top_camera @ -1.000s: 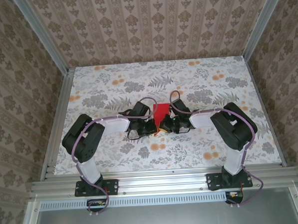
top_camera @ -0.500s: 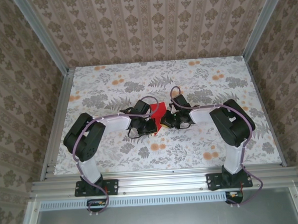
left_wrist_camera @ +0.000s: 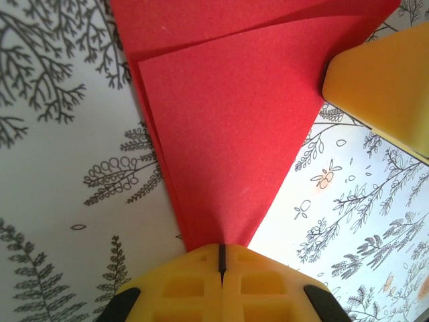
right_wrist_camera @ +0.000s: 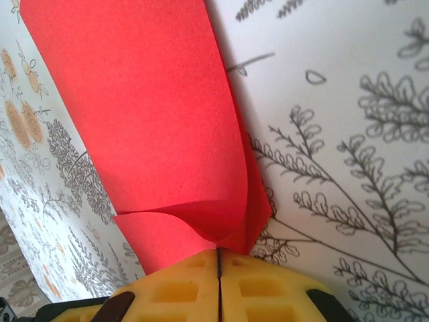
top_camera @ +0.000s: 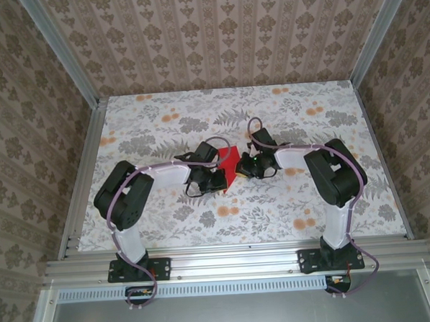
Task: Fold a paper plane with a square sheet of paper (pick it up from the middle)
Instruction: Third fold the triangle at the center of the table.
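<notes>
**A:** Where is the red paper sheet (top_camera: 228, 162)?

**B:** In the middle of the overhead view, over the floral table (top_camera: 155, 121), between the tips of the two arms. It is partly folded. The left wrist view shows one flap lying over another layer, and both narrow to a point at the bottom centre of that frame.

**A:** And the left gripper (top_camera: 220, 180)?

**B:** Its yellow fingers (left_wrist_camera: 191, 278) are pressed together, pinching that point of the sheet.

**A:** The right gripper (top_camera: 241, 168)?

**B:** Its jaws are together too, clamped on a curled corner of the sheet at the bottom of its own wrist view. From there the paper runs up to the upper left of the frame and bows off the table. In the left wrist view, one of its yellow fingers (left_wrist_camera: 382, 87) sits at the upper right edge, at the sheet's right corner.
</notes>
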